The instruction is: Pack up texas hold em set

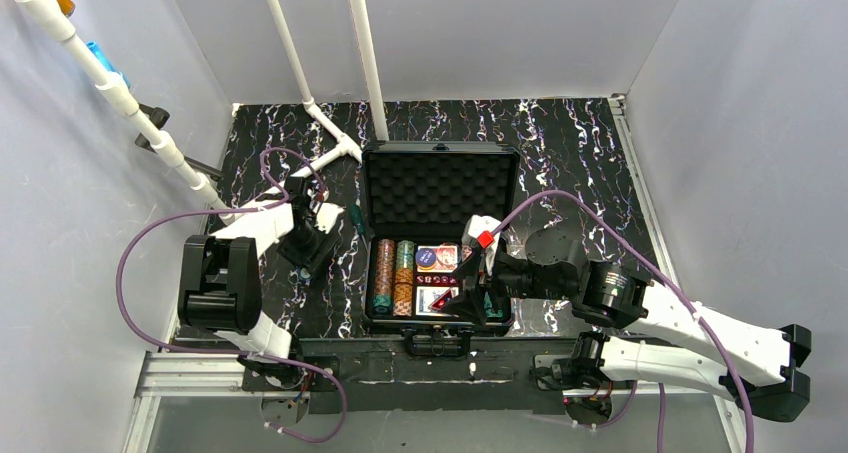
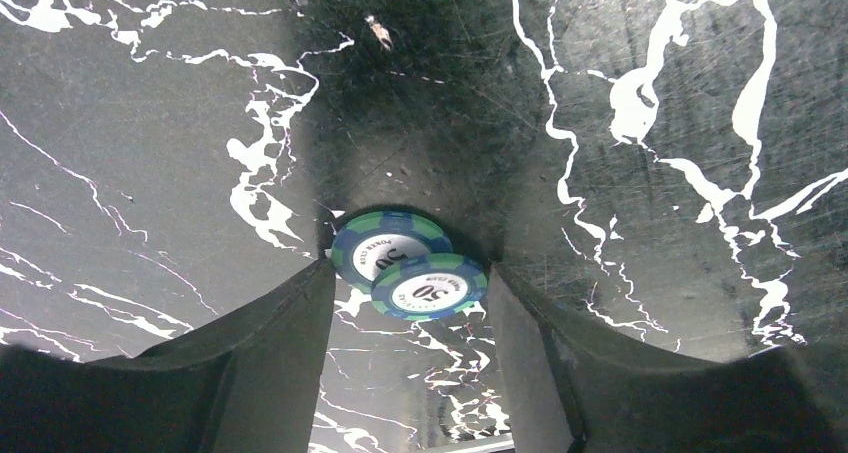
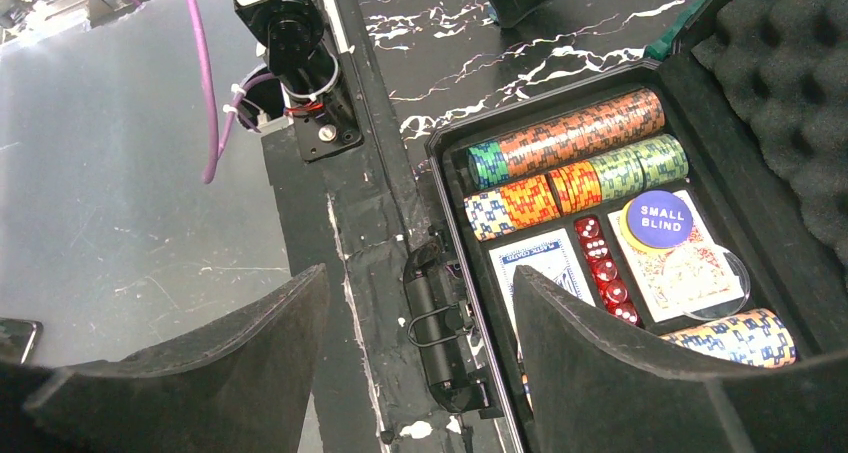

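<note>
The black case (image 1: 520, 223) lies open in the middle of the table, its foam-lined lid (image 1: 440, 188) tilted back. In it are rows of striped chips (image 1: 393, 275) and card decks (image 1: 437, 259). The right wrist view shows the chip rows (image 3: 580, 133), red dice (image 3: 605, 268), a card deck (image 3: 540, 263) and a "small blind" button (image 3: 658, 218). My right gripper (image 3: 420, 343) is open and empty above the case's handle (image 3: 440, 323) at its front edge. My left gripper (image 2: 410, 293) is open, low over the table left of the case, its fingers on either side of two overlapping blue-green "50" chips (image 2: 430, 286).
A small green-handled tool (image 1: 355, 216) lies by the case's left rear corner. White pipes (image 1: 365, 53) rise behind the case and along the left wall. The left arm's base (image 3: 300, 63) and the metal rail stand at the table's near edge.
</note>
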`<state>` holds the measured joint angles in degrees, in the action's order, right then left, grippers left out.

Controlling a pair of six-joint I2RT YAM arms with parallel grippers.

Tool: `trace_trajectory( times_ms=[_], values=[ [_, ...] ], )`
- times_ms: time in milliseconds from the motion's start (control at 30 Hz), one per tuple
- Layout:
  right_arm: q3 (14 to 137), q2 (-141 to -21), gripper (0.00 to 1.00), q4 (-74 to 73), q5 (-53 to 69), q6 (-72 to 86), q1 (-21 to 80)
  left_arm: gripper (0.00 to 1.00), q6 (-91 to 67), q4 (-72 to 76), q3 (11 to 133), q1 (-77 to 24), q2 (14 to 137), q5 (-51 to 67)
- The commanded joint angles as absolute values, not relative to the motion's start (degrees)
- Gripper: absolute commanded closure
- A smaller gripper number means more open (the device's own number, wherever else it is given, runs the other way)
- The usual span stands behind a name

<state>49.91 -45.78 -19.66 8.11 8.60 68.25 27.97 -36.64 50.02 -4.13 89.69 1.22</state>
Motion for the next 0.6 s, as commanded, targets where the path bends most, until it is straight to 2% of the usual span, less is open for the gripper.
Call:
trace_trajectory(
  times_ms=[0,400,567],
  values=[
    [50.0,-45.1,0.25,-18.3,9.0,7.8,68.1,0.49,28.6,-33.3,47.8,-4.4,91.3,-1.3],
    [49.9,-45.8,0.25,-18.1,9.8,8.0,68.2,0.61,27.4,-33.4,48.2,-4.4,92.0,-2.9],
    [49.9,-46.0,0.25,-18.1,10.2,8.0,68.1,0.4,23.0,-32.9,48.9,-4.4,89.1,-2.5]
  ],
)
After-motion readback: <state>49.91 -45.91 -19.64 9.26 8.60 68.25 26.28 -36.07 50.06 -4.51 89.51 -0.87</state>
